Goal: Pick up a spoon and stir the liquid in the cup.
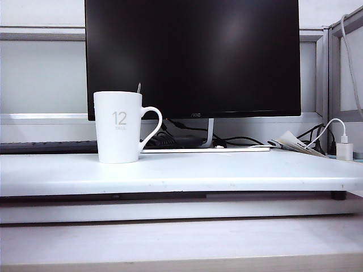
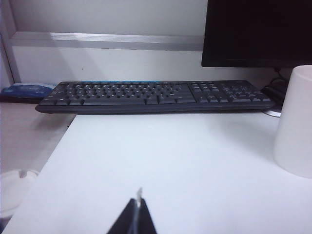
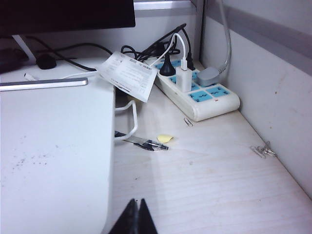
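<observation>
Nothing begun yet: spoon (image 1: 139, 88) standing in cup (image 1: 118, 127), only handle tip showing above rim. Left gripper (image 2: 138, 214) jaws together, empty, cup ahead and off to one side. Right gripper (image 3: 137, 214) jaws together, empty, facing power strip (image 3: 199, 95), pen (image 3: 144, 142). Next, probably: part jaws, reach handle tip. Keyboard (image 2: 156, 95) beyond, clear of path.

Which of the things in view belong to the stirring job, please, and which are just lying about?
Job:
- cup, upright on the white board
- spoon, handle tip poking above the cup's rim
- left gripper and right gripper, both shut, holding nothing

Lying about:
- monitor
- keyboard
- power strip
- paper slip
- pen
</observation>
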Motion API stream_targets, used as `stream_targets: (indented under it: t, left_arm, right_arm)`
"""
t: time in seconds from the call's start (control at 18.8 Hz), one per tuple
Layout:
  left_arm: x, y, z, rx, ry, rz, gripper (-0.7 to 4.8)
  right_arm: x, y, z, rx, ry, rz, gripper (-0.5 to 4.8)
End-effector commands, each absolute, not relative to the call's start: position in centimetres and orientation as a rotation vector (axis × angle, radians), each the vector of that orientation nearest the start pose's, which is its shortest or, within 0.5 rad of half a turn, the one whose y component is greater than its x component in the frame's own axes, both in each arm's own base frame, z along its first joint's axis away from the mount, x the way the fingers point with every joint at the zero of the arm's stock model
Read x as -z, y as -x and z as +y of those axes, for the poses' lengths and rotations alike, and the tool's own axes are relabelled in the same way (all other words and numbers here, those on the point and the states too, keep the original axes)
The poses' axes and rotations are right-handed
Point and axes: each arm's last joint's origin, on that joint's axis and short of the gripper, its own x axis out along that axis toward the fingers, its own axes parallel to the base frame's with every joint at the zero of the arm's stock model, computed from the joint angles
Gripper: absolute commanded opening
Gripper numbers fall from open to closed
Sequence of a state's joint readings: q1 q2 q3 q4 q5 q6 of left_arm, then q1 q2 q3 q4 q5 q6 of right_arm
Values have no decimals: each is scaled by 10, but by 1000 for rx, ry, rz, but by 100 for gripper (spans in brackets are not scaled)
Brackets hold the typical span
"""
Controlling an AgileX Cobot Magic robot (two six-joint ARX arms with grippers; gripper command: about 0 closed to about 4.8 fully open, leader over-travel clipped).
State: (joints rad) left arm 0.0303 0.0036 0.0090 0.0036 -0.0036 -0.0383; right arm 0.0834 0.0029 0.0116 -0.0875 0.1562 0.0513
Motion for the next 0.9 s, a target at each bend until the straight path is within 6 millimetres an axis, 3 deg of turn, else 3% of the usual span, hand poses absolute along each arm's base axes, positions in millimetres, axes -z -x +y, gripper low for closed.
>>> stream_targets:
  t: [0.05, 0.27, 0.37, 0.42, 0.53, 0.58, 0.74, 0.9]
  left_arm:
    - [-168, -97, 3, -30, 34, -22, -5]
    - [-170, -97, 3, -30, 48, -30, -1]
    - [-181, -95, 3, -25, 119, -84, 286]
    - [-192, -92, 3, -16, 170, -118, 479]
    - [-216, -85, 1, 58, 211, -177, 479]
    - [-226, -81, -1, 103, 204, -201, 479]
    - [-280, -60, -6, 273, 168, -297, 479]
    - [-328, -56, -8, 350, 151, -306, 479]
  right_arm:
    - [-158, -97, 4, 77, -39, 70, -1]
    - [-164, -96, 4, 63, -43, 51, 1]
    - [-187, -91, 6, -33, -53, -1, 190]
    - [-207, -85, 7, -85, -54, -40, 290]
    - [-246, -69, 7, -131, -54, -138, 348]
    - [-260, -62, 7, -146, -51, -181, 348]
    - [-333, -33, 5, -174, -11, -341, 348]
    - [-389, -46, 9, -242, 41, -350, 385]
